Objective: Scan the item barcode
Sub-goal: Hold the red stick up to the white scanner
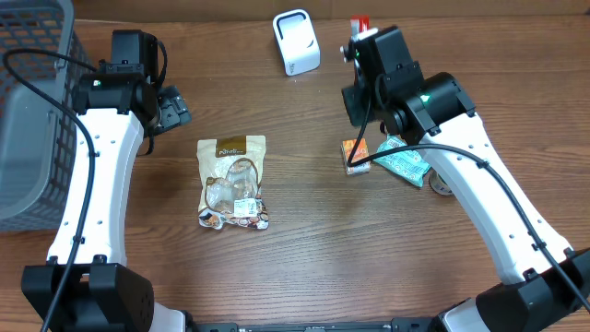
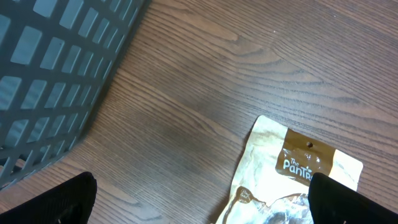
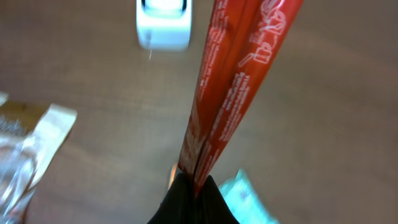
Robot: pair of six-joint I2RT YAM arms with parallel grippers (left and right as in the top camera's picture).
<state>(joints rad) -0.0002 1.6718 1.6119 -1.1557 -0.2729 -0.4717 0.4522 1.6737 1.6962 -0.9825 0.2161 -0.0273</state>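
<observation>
Overhead: the right arm (image 1: pixel 433 101) reaches over the far side of the wooden desk (image 1: pixel 295 267). The tip of a red packet (image 1: pixel 359 24) pokes out beyond its wrist, near the white scanner (image 1: pixel 296 41) and on that scanner's right. This arm is plainly the nearer of the two to the scanner. The left gripper (image 1: pixel 175 109) hangs spread and empty between a grey basket (image 1: pixel 28 111) and a clear-windowed snack bag (image 1: pixel 233 182) lying flat mid-desk. A small orange pack (image 1: pixel 354 152) and a teal packet (image 1: pixel 403 161) lie under the right arm.

Left wrist: the two dark fingertips (image 2: pixel 62 202) stand wide apart over bare wood, holding nothing. The bag's brown label reads "The Pantr", and the remaining letters are hidden behind the other fingertip. The basket's grid wall fills the upper left corner.

Right wrist: the right gripper (image 3: pixel 194 186) is pressed together, pinching the red packet by its near end. The packet's long axis runs straight out from the fingers and leans slightly right. White print and a small pictogram run along the packet, too blurred to read, and no barcode can be made out. The scanner sits ahead and to the left of the packet, well apart from it. The scan likely depends on swinging the packet left and turning its barcode face toward the scanner.
</observation>
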